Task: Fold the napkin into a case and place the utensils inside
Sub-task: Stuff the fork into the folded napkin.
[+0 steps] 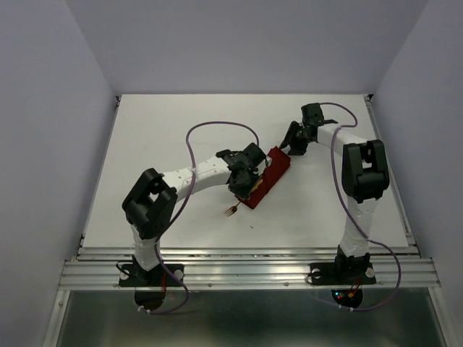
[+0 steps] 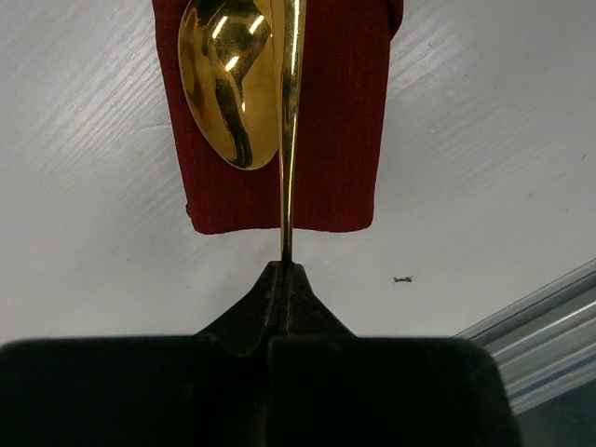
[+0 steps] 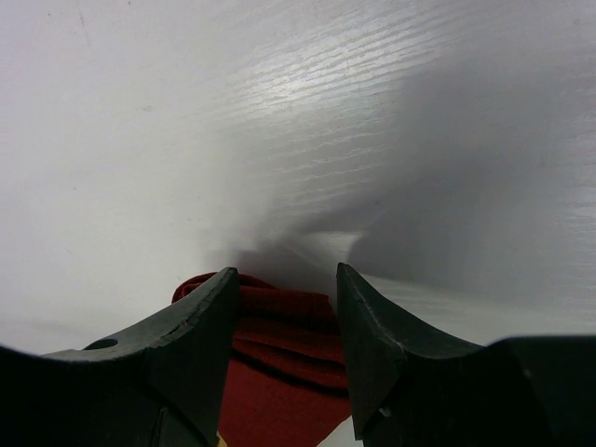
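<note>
**L end effector (image 2: 286, 265) holding the fork (image 2: 228, 84) over the case (image 2: 335, 112); R end effector (image 3: 284, 275) at the case's other end.**

L: fingers fully closed on the fork's thin gold handle, toward the tines. Handle sticks straight out ahead, spoon's oval bowl on the dark red cloth just past the fingertips. Case's short end lies flat on the white surface (image 1: 181, 123), right in front of the tips.
R: jaws approx half apart, w/ the other end of the case showing in the gap betw the two fingers, cloth rumpled there. Can't tell if the pads touch it.
Top view: case is a narrow oblong lying diagonally betw both end effectors. Fork (image 1: 232, 210) sticks out behind the L end effector, tines pointing away from the case. Can't tell if the far end of its handle is tucked in.
</note>
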Motion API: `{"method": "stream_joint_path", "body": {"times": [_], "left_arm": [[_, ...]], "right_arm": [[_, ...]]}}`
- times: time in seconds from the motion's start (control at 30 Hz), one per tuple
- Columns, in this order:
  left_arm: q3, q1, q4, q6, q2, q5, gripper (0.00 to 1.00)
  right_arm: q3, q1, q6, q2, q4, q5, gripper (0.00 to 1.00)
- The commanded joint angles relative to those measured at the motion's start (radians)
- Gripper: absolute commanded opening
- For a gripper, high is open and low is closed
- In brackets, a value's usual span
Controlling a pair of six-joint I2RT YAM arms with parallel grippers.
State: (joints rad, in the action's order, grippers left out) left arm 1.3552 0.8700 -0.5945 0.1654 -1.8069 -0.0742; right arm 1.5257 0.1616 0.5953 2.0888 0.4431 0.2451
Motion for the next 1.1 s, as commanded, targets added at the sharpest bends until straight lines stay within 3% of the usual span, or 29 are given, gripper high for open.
{"method": "stream_joint_path", "body": {"times": [0.0,1.07], "left_arm": [[0.065,0.011,-0.057,-0.01,-0.019,0.062,0.0],[0.354,0.021,-0.088,-0.006,-0.253,0.036,0.0]], "right_arm": [[-0.009,0.018,0.004,-0.006,-0.024,-0.001,0.52],[-0.048,0.027,0.0,-0.016,-0.037,0.013,0.53]]}}
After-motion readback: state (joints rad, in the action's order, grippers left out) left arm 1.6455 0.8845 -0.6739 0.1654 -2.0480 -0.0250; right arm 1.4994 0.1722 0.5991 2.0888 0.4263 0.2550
